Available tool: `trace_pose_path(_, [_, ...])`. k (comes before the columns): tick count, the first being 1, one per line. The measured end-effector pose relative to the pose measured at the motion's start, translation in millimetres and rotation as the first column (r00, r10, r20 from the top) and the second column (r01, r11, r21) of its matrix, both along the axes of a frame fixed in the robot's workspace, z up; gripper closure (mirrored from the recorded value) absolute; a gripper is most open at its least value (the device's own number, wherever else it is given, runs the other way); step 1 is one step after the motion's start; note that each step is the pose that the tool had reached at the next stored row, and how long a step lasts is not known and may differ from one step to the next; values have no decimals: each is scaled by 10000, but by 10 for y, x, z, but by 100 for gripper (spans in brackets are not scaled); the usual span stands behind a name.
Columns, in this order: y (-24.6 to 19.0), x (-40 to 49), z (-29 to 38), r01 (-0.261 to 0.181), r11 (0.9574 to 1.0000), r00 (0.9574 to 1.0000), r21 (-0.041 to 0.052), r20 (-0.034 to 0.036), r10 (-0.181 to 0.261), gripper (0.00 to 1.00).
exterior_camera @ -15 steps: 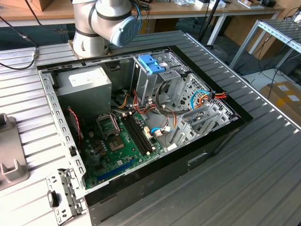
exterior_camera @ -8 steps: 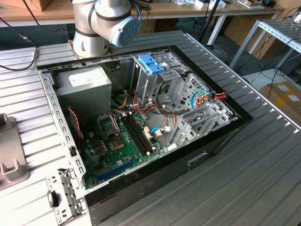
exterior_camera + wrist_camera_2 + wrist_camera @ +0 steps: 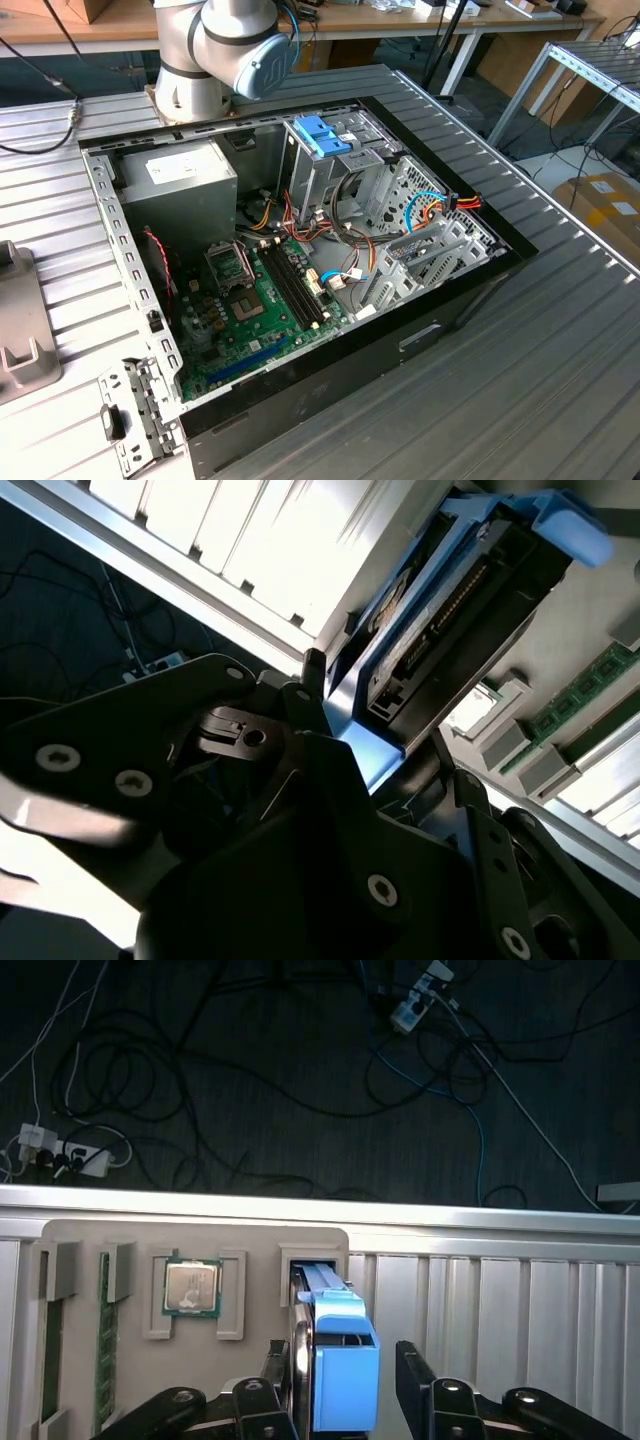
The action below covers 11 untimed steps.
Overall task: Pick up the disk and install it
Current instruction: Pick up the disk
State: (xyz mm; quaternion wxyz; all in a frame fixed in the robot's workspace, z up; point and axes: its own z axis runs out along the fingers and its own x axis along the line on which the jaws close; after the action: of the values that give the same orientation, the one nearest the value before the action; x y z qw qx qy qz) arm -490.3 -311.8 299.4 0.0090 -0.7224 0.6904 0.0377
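In both wrist views the disk (image 3: pixel 340 1360) (image 3: pixel 450 610), a dark drive with blue plastic side rails, stands on edge in a slot of a beige parts tray (image 3: pixel 250 1235). My gripper (image 3: pixel 345 1385) straddles it and is open. One finger (image 3: pixel 278 1375) lies close against the dark body. The other finger (image 3: pixel 410 1372) stands a small gap away from the blue rail. In the second wrist view the drive's connector edge faces me, between the fingertips (image 3: pixel 314 675).
The tray also holds a processor (image 3: pixel 192 1287) and memory sticks (image 3: pixel 105 1340). Beyond the table's edge, cables and power strips (image 3: pixel 60 1155) lie on the dark floor. In the exterior view the open computer case (image 3: pixel 300 260) lies on the ribbed table, with a blue latch (image 3: pixel 320 135) atop its metal cage.
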Motion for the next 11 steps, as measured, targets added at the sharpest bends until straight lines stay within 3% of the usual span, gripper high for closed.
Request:
trace_pose_path(6, [0, -2, -96, -3, 10000, 10000, 2, -1, 3, 46])
trace_pose_path(11, [0, -3, -105, -3, 10000, 10000, 2, -1, 3, 47])
